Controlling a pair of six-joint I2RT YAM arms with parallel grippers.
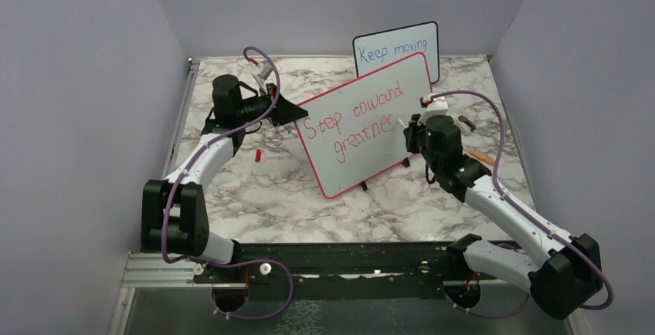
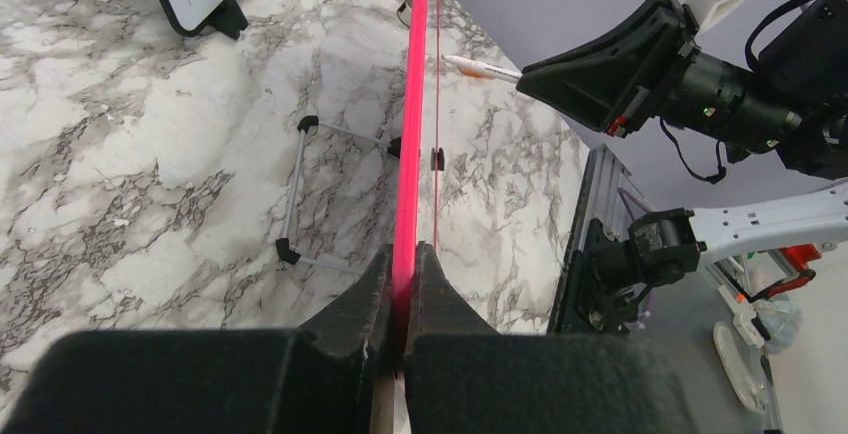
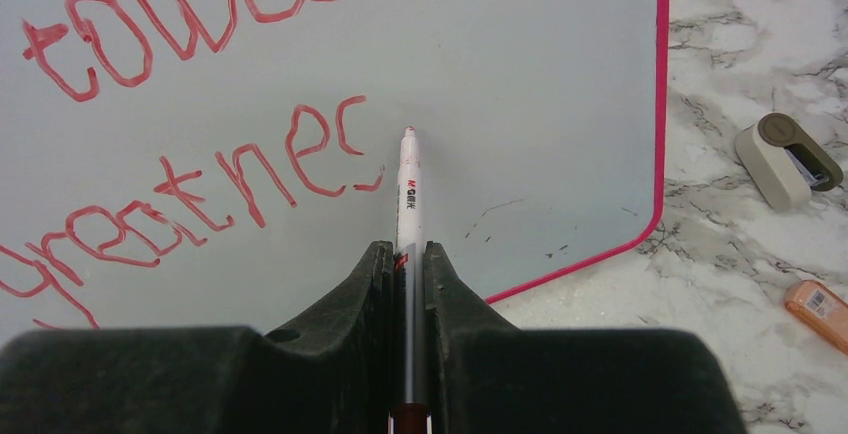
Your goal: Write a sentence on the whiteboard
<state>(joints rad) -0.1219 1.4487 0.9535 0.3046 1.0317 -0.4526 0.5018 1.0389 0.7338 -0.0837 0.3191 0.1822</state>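
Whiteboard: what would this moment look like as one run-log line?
left jaws: shut on whiteboard frame | right jaws: shut on marker | sentence: second line unfinished

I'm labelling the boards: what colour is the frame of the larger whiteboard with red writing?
Red-pink, around the whiteboard; clearest in the right wrist view.

Marble-patterned table (image 1: pixel 263 196) carrying red-framed whiteboard (image 1: pixel 363 130), black-framed board (image 1: pixel 398 51) standing behind; small red piece (image 1: pixel 257 153), orange object (image 3: pixel 825 309) lying alongside.

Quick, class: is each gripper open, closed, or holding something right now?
Left gripper: closed on the red-pink edge of the whiteboard.
Right gripper: closed on a white marker.
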